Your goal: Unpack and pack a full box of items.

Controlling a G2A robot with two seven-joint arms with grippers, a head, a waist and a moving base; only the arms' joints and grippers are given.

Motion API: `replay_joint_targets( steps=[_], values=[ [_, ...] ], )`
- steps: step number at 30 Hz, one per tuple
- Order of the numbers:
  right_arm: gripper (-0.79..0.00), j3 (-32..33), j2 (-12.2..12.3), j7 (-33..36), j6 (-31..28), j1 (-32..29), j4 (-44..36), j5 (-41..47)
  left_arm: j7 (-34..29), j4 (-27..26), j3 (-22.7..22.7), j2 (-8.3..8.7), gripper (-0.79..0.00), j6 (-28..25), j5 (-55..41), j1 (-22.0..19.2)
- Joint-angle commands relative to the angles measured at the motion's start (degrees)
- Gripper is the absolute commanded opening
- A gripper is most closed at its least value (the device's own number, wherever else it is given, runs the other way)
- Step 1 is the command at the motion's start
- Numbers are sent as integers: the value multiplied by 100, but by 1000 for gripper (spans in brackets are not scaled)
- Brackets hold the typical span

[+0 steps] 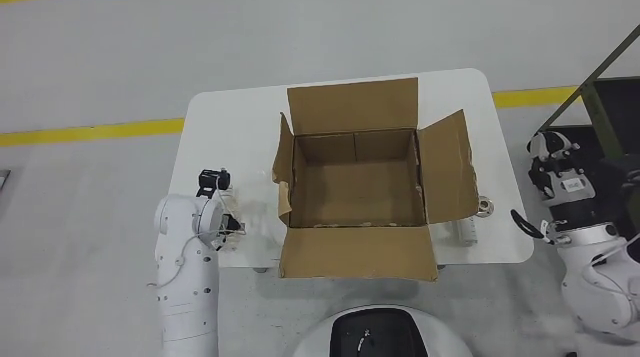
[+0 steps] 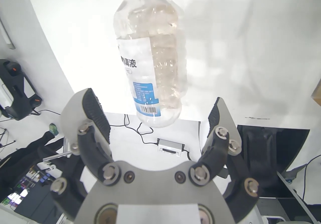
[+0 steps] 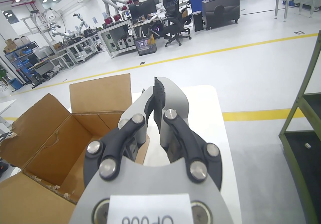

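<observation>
Where yellow lines (image 1: 90,133) run, white table (image 1: 232,122); box (image 1: 352,105)

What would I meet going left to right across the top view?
Left arm → clear bottle → open cardboard box → small round item → right arm.
</observation>
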Motion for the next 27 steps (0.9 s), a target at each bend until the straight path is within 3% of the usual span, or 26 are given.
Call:
replay_joint_targets(
  steps=[1, 13, 15, 17, 20, 27],
  values=[
    [-785, -21, 8, 17, 13, 21, 15, -7, 77, 206, 49, 13, 0, 42, 111, -86],
    [-785, -71, 58, 70, 57, 99, 72, 2, 135, 720, 177, 61, 0, 40, -35, -328],
    [-785, -79, 65, 72, 67, 108, 77, 5, 143, 781, 193, 70, -71, 76, -29, -351],
    [-785, -88, 73, 82, 80, 111, 80, 12, 139, 819, 210, 77, -394, 89, -59, -370],
    [-785, -101, 84, 86, 95, 117, 92, 18, 139, 871, 229, 90, -468, 106, -86, -385],
    [-785, -117, 110, 103, 114, 124, 93, 22, 171, 1009, 257, 124, -767, 164, -141, -448]
  ],
)
